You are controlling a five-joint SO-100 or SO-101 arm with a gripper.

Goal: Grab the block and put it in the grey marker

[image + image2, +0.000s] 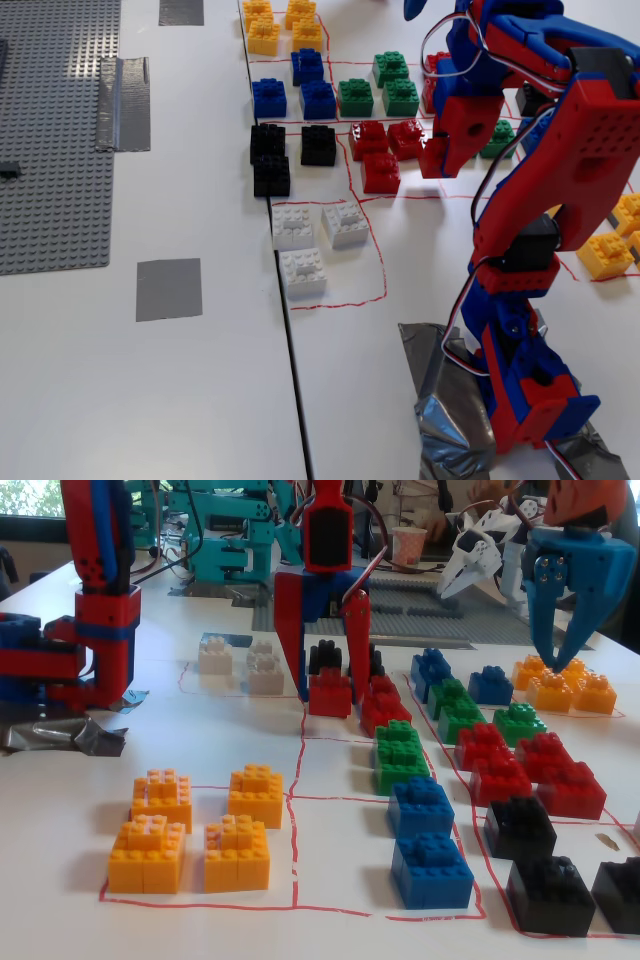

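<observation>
Three red bricks lie in a red-outlined cell. The block [381, 172] is the one nearest the white bricks; in the other fixed view [330, 694] it stands in front of the black bricks. My gripper [437, 168] is open and low over the table, just right of the block. In the other fixed view my gripper [334, 688] hangs tips down and the block shows between its two spread fingers [292, 640]. I cannot tell whether they touch it. The grey marker [168, 289] is a flat dark square on the white table, far left of the white bricks and bare.
Four more red bricks [388, 136], black [270, 158], white [300, 250], blue [300, 85], green [380, 85] and yellow bricks [280, 25] fill the cells. A studded baseplate [50, 150], a shiny tape strip [125, 103] and another grey patch [181, 10] lie left. Another arm's blue gripper [565, 600] hangs over orange bricks.
</observation>
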